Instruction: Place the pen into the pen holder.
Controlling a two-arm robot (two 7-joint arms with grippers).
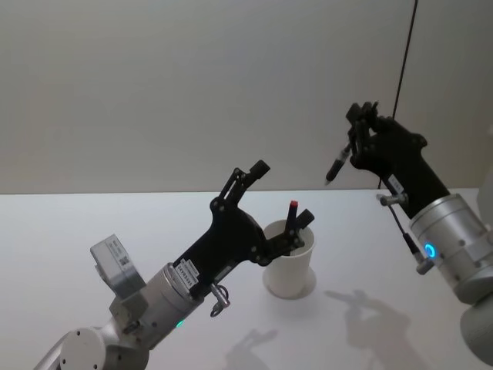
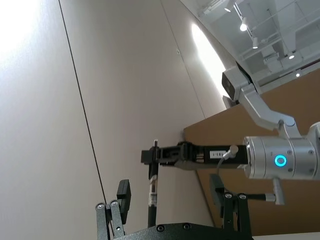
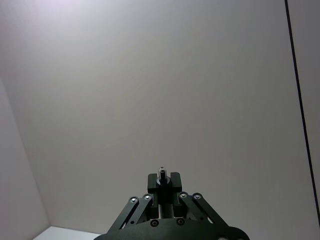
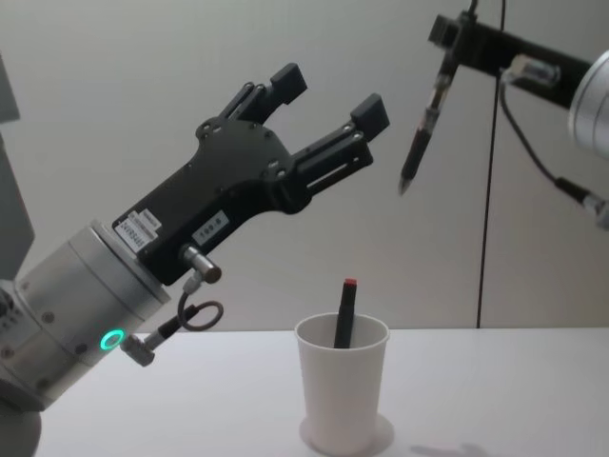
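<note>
The pen holder (image 1: 290, 266) (image 4: 343, 392), a white paper cup, stands upright on the white table. A dark pen with a red top (image 1: 293, 212) (image 4: 344, 314) leans inside it. High above and to the right of the cup, my right gripper (image 1: 360, 127) (image 4: 455, 40) (image 3: 161, 182) is shut on a second dark pen (image 1: 339, 163) (image 4: 422, 124) (image 2: 153, 190), which hangs tip down. My left gripper (image 1: 281, 194) (image 4: 333, 95) (image 2: 170, 192) is open and holds nothing. It hovers over the cup, left of the hanging pen and pointing up toward it.
The white table (image 1: 115, 212) runs to a plain grey wall. A black seam runs down the wall behind the right arm. Bare tabletop lies left and right of the cup.
</note>
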